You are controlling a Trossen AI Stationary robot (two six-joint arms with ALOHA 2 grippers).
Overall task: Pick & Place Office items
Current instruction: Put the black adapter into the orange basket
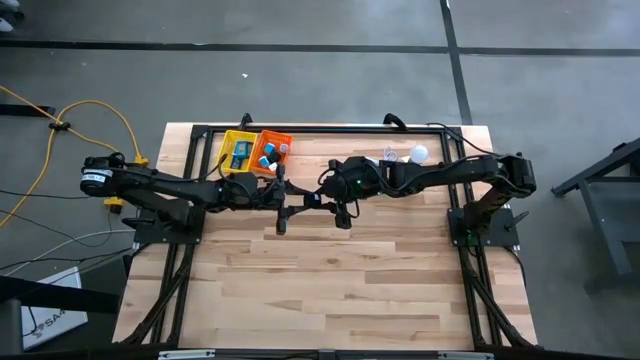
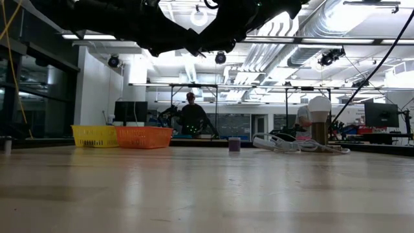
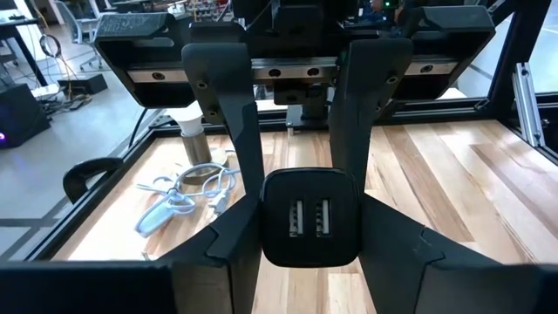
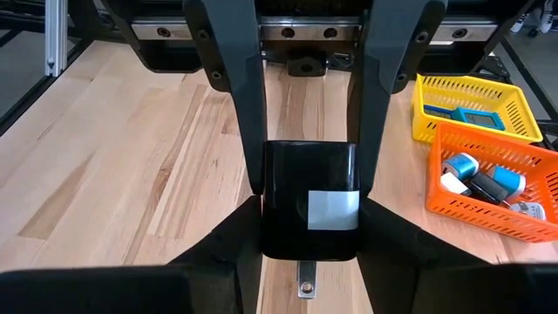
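Both claws meet above mid-worktop: left claw point(image 3: 309, 187) and right claw point(image 4: 309, 187) each pinch the same black charger block point(image 4: 309, 201), apparently for a handover, while office items sit in the orange basket point(image 1: 272, 152) toward ten o'clock.

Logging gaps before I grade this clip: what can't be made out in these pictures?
- The black block held between both claws: the high view is too small to show it; what it is stays unclear.
- Orange basket: rim cut off by the right wrist view's edge; in the low view its wall hides the contents.
- Yellow basket items: too small from above.
- Low view: both claws only black shapes along the top edge.
- White cable: its ends are unreadable.
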